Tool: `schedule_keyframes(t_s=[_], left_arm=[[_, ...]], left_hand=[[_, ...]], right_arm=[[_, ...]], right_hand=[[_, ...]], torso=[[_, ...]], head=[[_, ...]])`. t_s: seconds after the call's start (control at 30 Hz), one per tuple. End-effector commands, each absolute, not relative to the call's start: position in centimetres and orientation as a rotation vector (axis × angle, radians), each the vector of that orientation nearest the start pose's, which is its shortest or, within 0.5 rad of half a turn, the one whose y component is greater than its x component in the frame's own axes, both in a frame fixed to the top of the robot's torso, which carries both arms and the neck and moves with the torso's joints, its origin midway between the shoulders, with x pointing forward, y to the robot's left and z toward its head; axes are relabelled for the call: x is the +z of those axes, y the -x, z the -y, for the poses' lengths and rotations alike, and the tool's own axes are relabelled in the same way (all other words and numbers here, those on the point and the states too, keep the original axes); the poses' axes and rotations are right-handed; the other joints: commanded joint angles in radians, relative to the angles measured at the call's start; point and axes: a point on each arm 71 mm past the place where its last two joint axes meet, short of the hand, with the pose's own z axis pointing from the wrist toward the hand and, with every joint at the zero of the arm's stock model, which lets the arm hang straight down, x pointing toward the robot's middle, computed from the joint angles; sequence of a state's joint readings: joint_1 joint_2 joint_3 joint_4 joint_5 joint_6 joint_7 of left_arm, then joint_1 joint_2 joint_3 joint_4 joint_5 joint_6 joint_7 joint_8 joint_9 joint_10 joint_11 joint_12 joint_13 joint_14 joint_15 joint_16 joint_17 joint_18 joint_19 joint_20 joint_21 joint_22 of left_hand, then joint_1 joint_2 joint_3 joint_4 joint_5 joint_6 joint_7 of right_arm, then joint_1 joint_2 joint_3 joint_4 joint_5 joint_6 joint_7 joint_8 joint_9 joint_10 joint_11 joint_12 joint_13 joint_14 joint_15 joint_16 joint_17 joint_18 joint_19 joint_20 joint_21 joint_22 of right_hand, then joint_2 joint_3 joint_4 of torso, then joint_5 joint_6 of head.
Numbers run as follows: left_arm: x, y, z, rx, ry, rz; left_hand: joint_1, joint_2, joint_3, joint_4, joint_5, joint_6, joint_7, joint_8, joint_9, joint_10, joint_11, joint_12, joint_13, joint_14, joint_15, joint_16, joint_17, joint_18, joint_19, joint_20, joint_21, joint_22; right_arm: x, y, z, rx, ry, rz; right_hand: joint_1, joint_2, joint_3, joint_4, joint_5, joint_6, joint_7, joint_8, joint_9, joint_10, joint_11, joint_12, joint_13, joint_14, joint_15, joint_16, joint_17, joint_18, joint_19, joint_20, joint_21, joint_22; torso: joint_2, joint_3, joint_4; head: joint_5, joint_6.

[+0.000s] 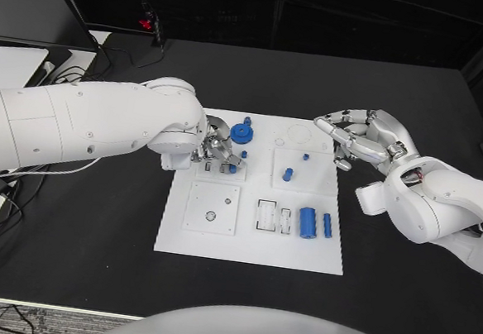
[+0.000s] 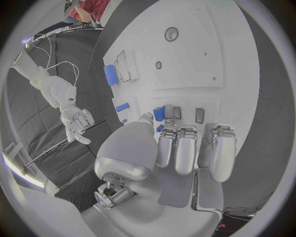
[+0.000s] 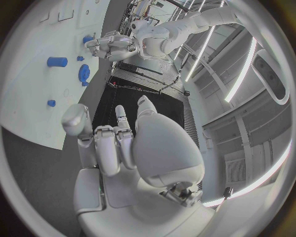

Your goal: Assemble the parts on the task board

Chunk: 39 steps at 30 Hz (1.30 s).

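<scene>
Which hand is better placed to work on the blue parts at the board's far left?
Left. The left hand is already over the board, fingertips at a small blue part. The right hand hovers at the board's far right edge, holding nothing.

White task board (image 1: 250,243) lies flat mid-worktop; blue gear (image 1: 241,132) sits near its far edge, two blue cylinders (image 1: 307,222) lie side by side at its near right.

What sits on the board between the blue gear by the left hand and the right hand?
In the head view, between the blue gear and the right hand lies bare white task board, plus two small blue pegs.
</scene>
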<state>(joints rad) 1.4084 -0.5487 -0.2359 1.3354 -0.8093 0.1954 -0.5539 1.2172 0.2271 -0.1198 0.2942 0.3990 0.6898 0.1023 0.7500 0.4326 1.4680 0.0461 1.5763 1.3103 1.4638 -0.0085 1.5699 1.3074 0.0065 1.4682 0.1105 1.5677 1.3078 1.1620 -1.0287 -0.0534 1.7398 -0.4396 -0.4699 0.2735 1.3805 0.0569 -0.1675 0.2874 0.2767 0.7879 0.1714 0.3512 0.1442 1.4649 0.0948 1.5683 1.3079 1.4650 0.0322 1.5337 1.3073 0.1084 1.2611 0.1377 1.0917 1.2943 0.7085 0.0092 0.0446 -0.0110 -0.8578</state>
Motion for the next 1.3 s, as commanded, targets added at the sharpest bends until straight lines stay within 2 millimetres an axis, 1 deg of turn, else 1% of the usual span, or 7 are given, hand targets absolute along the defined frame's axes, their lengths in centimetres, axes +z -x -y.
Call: schedule_keyframes(t_s=[0.03, 0.2, 0.5, 0.57, 0.87, 1.0, 1.3], left_arm=[[-20.51, -50.73, -12.49, -0.46, 0.111, -2.479], [-20.58, -50.7, -12.45, -0.456, 0.105, -2.486], [-20.6, -50.77, -12.47, -0.454, 0.11, -2.484], [-20.6, -50.78, -12.43, -0.455, 0.109, -2.483], [-20.58, -50.8, -12.35, -0.461, 0.11, -2.479], [-20.55, -50.82, -12.4, -0.467, 0.113, -2.474], [-20.48, -50.87, -12.7, -0.481, 0.125, -2.46]], left_hand=[[-0.012, -0.002, -0.005, 0.001, 0.002, 0.001, -0.002, -0.004, 0.0, 0.103, -0.005, -0.005, 0.261, 0.107, -0.007, 0.001, 0.263, -0.006, 0.103, -0.008, 0.003, 0.263], [-0.014, -0.002, -0.005, 0.0, 0.002, 0.001, -0.002, -0.005, 0.001, 0.103, -0.005, -0.005, 0.261, 0.107, -0.007, 0.001, 0.263, -0.006, 0.103, -0.008, 0.003, 0.263], [0.033, 0.014, 0.038, -0.005, 0.038, 0.004, -0.009, -0.016, 0.014, 0.103, -0.011, -0.005, 0.261, 0.107, -0.011, 0.001, 0.263, -0.006, 0.103, -0.01, 0.003, 0.263], [0.061, 0.008, 0.061, -0.009, 0.079, 0.004, -0.011, -0.02, 0.019, 0.103, -0.013, -0.005, 0.261, 0.107, -0.013, 0.001, 0.263, -0.006, 0.103, -0.012, 0.003, 0.263], [0.17, -0.052, 0.151, -0.051, 0.195, 0.005, -0.012, -0.026, 0.041, 0.103, -0.015, -0.005, 0.261, 0.107, -0.017, 0.001, 0.263, -0.006, 0.103, -0.017, 0.003, 0.263], [0.182, -0.064, 0.172, -0.053, 0.201, 0.007, -0.01, -0.027, 0.046, 0.103, -0.014, -0.005, 0.261, 0.107, -0.016, 0.001, 0.263, -0.006, 0.103, -0.017, 0.003, 0.263], [0.189, -0.071, 0.184, -0.053, 0.203, 0.007, -0.009, -0.029, 0.05, 0.103, -0.013, -0.005, 0.261, 0.107, -0.015, 0.001, 0.263, -0.006, 0.103, -0.017, 0.003, 0.263]], right_arm=[[-17.93, -43.78, 23.36, 1.285, -0.756, -1.543], [-17.96, -43.76, 23.33, 1.285, -0.757, -1.544], [-17.98, -43.72, 23.34, 1.283, -0.758, -1.547], [-17.98, -43.71, 23.36, 1.283, -0.759, -1.547], [-18.01, -43.69, 23.49, 1.277, -0.762, -1.548], [-18.03, -43.69, 23.57, 1.273, -0.765, -1.549], [-18.27, -43.73, 23.72, 1.264, -0.772, -1.556]], right_hand=[[0.01, 0.004, -0.005, -0.001, 0.005, -0.01, 0.0, 0.004, 0.001, 0.106, 0.0, 0.002, 0.263, 0.065, -0.003, -0.005, 0.198, 0.012, -0.004, 0.0, -0.003, -0.001], [0.012, 0.006, -0.006, -0.001, 0.008, -0.012, 0.0, 0.007, 0.002, 0.106, 0.0, 0.002, 0.263, 0.065, -0.003, -0.005, 0.198, 0.012, -0.004, 0.0, -0.004, -0.002], [0.012, 0.006, -0.006, -0.001, 0.008, -0.012, 0.001, 0.007, 0.002, 0.106, 0.0, 0.002, 0.263, 0.064, -0.003, -0.006, 0.197, 0.012, -0.004, 0.0, -0.004, -0.002], [0.013, 0.008, -0.007, 0.0, 0.009, -0.014, 0.001, 0.009, 0.002, 0.106, 0.0, 0.002, 0.263, 0.064, -0.003, -0.006, 0.197, 0.012, -0.003, 0.0, -0.005, -0.002], [0.014, 0.011, -0.007, 0.0, 0.011, -0.016, 0.001, 0.012, 0.002, 0.106, 0.0, 0.002, 0.263, 0.064, -0.003, -0.006, 0.197, 0.012, -0.003, 0.0, -0.006, -0.002], [0.014, 0.013, -0.007, 0.001, 0.011, -0.017, 0.001, 0.013, 0.002, 0.106, 0.0, 0.002, 0.263, 0.063, -0.003, -0.006, 0.196, 0.012, -0.003, 0.0, -0.006, -0.003], [0.014, 0.017, -0.007, 0.002, 0.012, -0.019, 0.001, 0.016, 0.003, 0.106, 0.0, 0.002, 0.263, 0.063, -0.003, -0.007, 0.195, 0.012, -0.003, 0.0, -0.007, -0.003]], torso=[[0.0, -0.0002, 0.0], [0.0, 0.0003, 0.001], [0.0, 0.0, 0.0007], [0.0, -0.0003, -0.0001], [0.0, 0.0004, 0.0014], [0.0, 0.0002, 0.0012], [-0.001, -0.0005, 0.0016]], head=[[-0.001, -0.001], [-0.003, -0.002], [-0.004, -0.001], [-0.004, -0.002], [-0.009, -0.004], [-0.012, -0.004], [-0.013, -0.005]])
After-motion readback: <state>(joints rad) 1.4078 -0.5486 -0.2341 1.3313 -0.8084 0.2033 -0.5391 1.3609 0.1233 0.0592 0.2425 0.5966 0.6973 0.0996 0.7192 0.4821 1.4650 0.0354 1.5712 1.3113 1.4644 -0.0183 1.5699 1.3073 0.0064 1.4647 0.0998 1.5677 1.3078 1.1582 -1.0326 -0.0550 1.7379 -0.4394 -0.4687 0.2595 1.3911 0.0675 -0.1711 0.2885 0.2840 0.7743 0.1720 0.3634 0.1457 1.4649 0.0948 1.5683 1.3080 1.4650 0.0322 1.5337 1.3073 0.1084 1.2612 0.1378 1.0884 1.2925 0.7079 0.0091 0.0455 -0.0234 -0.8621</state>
